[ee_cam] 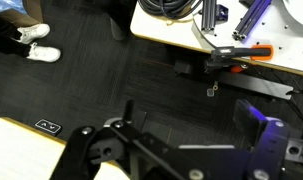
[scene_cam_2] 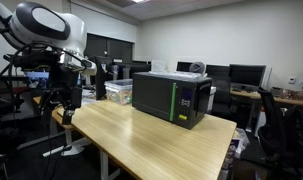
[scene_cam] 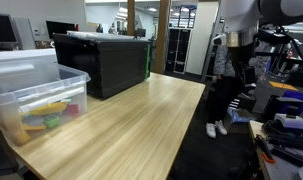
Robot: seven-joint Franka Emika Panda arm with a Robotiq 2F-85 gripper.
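My gripper (ee_cam: 188,115) hangs beyond the end of a light wooden table (scene_cam: 141,130), over dark carpet. Its two fingers stand wide apart with nothing between them. It shows in both exterior views (scene_cam: 237,72) (scene_cam_2: 61,100), beside the table's edge and touching nothing. A corner of the table top (ee_cam: 16,140) lies at the lower left of the wrist view. Nearest on the table is a clear plastic bin (scene_cam: 36,95) holding colourful items. A black microwave (scene_cam: 101,60) stands behind it, and shows in an exterior view (scene_cam_2: 171,95).
A person's legs and white shoes (scene_cam: 216,128) are on the floor near the arm, and the shoes also show in the wrist view (ee_cam: 36,45). A bench with cables and an orange clamp (ee_cam: 253,52) stands close by. Desks, monitors and chairs fill the room.
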